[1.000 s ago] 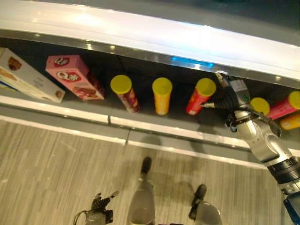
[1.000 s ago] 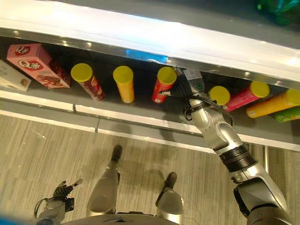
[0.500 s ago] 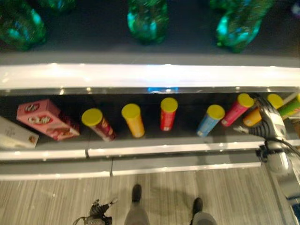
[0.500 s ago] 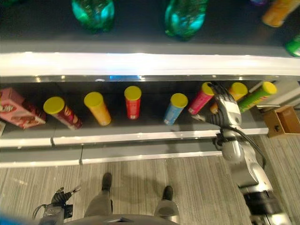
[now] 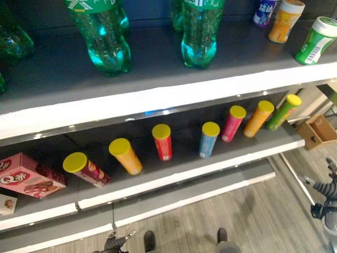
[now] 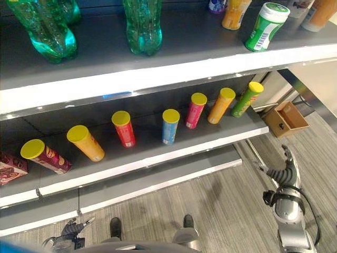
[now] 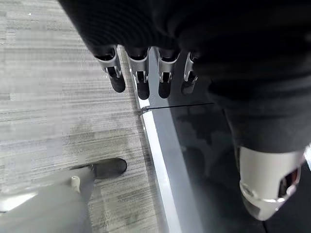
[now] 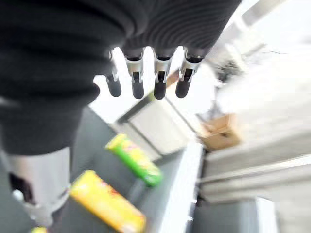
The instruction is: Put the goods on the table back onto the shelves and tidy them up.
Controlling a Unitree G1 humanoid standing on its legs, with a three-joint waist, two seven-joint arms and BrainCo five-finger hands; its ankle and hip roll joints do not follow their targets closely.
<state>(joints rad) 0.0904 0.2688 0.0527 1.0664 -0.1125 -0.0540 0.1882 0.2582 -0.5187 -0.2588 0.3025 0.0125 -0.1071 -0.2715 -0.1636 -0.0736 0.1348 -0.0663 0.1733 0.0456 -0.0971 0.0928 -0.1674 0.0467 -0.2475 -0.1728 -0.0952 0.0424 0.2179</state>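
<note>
Counting along my lower shelf: seven yellow-capped tubes [image 5: 162, 141] in a row. Two boxes at the left edge, one pink box [image 5: 26, 176], one white box [image 5: 6, 203]. Up top, three green bottles [image 5: 102, 34] in front, at least three small pots [image 5: 316, 38] upper right. One brown crate [image 5: 316, 132] at right.

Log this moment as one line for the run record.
right hand: open, empty, off the shelf's right end | left hand: open, idle, low by floor | lower shelf: seven yellow-lidded cans in a row
</note>
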